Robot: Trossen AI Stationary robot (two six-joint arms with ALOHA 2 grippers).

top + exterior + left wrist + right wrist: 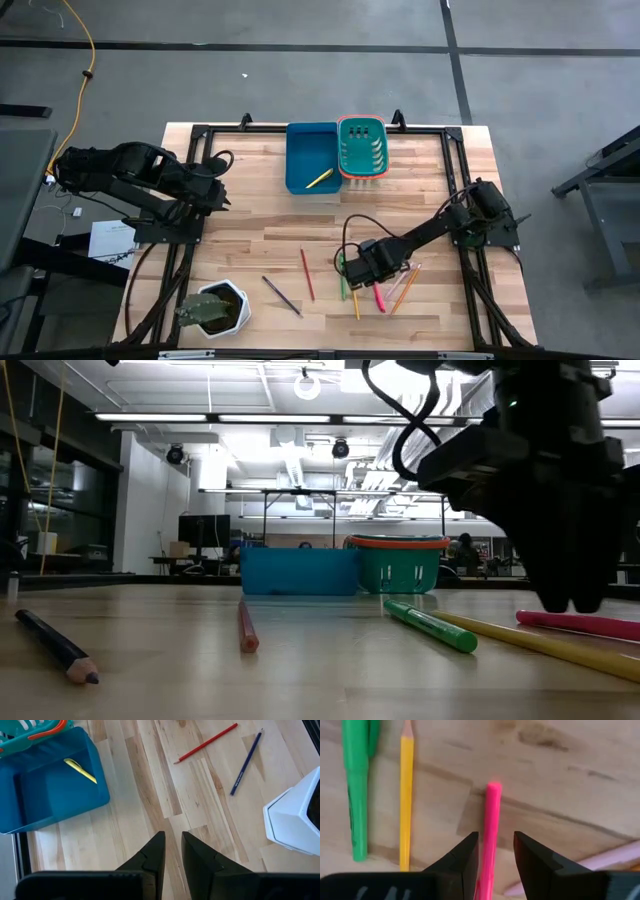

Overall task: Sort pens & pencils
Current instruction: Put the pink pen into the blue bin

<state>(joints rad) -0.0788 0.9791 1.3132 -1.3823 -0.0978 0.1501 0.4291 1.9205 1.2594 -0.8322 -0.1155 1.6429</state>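
My right gripper (495,837) is open and low over a cluster of sticks near the table's near right. Its fingers stand on either side of a pink pen (492,820), along its length. Beside the pen lie a yellow pencil (406,795) and a green pen (355,785), with an orange pencil and a pale pink one on the other side. A red pencil (307,274) and a dark purple pencil (281,295) lie flat farther left. A yellow pen (320,179) lies in the blue bin (300,150). My left gripper (172,836) waits at the left, open by a narrow gap. My right gripper comes from above, pointing down, with the pink pen's shaft (490,855) between its two fingers. The pen lies flat on the table. Whether either finger touches it, I cannot tell.
A teal basket (362,147) with an orange rim stands right of the blue bin at the far edge. A white planter (232,300) with a plant sits at the near left. Bare wood lies between the bins and the sticks.
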